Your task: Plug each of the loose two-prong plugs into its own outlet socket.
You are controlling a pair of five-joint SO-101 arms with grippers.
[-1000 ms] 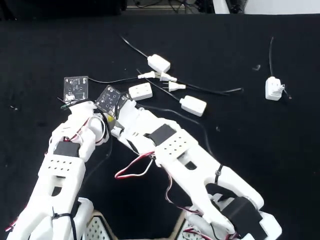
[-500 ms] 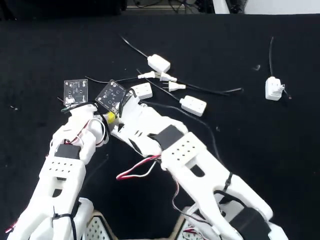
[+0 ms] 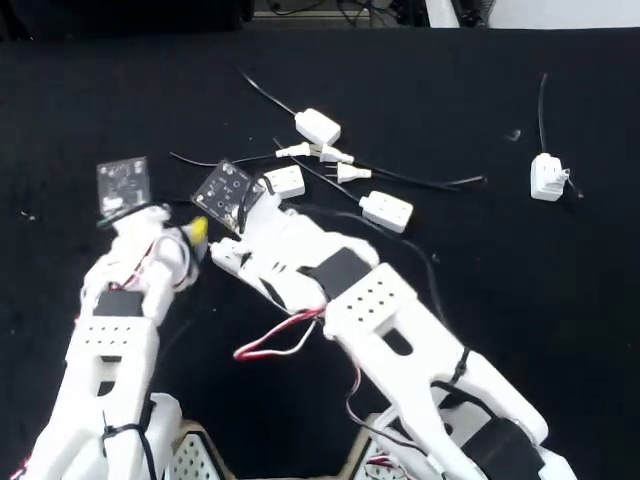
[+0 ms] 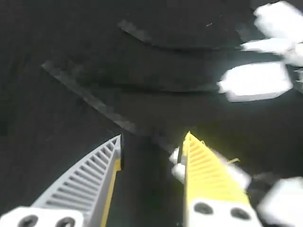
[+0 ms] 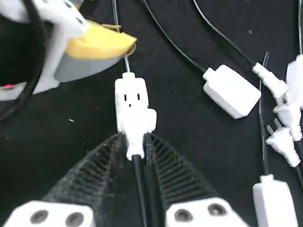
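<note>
Socket (image 5: pixel 134 113) on a cord (image 5: pixel 138 189) clamped by the closed right gripper (image 5: pixel 134 139), left of the tabletop's (image 3: pixel 500 300) middle, left gripper (image 4: pixel 153 137) spread open just beside it, loose plugs (image 3: pixel 352 173) lying near.

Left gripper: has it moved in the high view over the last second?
Yes. The left gripper swung toward the picture's left edge, away from the unmoved outlet socket right of centre.
</note>
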